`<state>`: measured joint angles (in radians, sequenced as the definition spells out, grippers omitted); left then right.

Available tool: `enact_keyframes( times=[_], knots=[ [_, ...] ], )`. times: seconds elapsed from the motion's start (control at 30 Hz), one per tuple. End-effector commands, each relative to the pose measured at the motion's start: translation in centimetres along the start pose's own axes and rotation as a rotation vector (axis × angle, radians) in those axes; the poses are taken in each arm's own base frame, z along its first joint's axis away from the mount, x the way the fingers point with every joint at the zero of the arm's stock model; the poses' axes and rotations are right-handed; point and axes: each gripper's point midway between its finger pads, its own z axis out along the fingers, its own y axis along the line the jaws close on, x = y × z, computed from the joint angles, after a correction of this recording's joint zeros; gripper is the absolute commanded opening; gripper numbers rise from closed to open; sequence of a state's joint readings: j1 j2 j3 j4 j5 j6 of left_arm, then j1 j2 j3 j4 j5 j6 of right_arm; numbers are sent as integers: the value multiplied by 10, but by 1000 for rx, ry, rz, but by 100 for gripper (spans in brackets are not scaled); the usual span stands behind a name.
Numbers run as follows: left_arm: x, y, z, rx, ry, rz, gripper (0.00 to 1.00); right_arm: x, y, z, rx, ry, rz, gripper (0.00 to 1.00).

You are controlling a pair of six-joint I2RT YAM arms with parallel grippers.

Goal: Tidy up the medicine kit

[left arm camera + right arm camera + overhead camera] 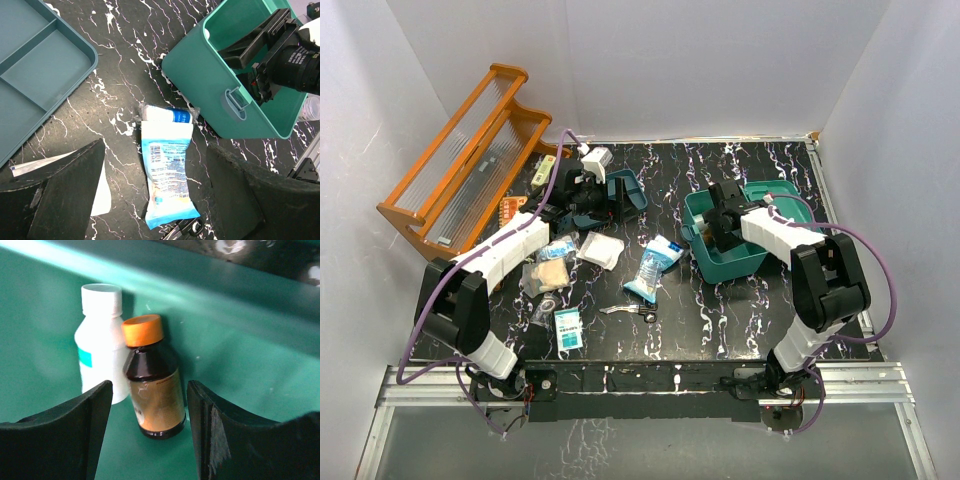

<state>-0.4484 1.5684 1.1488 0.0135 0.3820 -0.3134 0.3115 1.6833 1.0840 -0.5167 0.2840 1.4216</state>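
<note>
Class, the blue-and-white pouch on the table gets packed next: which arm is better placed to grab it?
Probably left: the open left gripper faces the pouch, while the right gripper is inside the medicine kit beside two bottles.

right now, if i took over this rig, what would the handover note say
Grip: left fingers are open and empty, above the blue-and-white packet on the table. The right fingers are open inside the medicine kit, gripping nothing.
Done: the white bottle and the brown bottle lie on their sides in the kit, side by side against its wall.
Left: the packet, wrapped roll, scissors, gauze packets and small box lie loose on the table. The divided tray sits outside the kit.
</note>
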Motion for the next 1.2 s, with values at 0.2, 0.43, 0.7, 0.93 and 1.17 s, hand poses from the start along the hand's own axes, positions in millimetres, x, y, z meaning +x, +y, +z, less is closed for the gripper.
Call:
enact_keyframes(
  times=[0.2, 0.43, 0.7, 0.93, 1.17],
  knots=[
    [-13, -12, -3, 43, -28, 41, 79, -13, 37, -20, -143, 53, 112, 54],
    [-12, -13, -5, 45, -34, 37, 79, -18, 45, -32, -209, 74, 157, 56],
    [-13, -9, -8, 10, -45, 3, 80, -33, 45, -49, -218, 16, 82, 53],
    [-8, -9, -10, 16, -53, 2, 80, -40, -2, -41, -56, -78, -64, 27],
    [-3, -8, -11, 19, -51, -4, 80, -24, -23, -27, 37, -33, -208, 23]
  ],
)
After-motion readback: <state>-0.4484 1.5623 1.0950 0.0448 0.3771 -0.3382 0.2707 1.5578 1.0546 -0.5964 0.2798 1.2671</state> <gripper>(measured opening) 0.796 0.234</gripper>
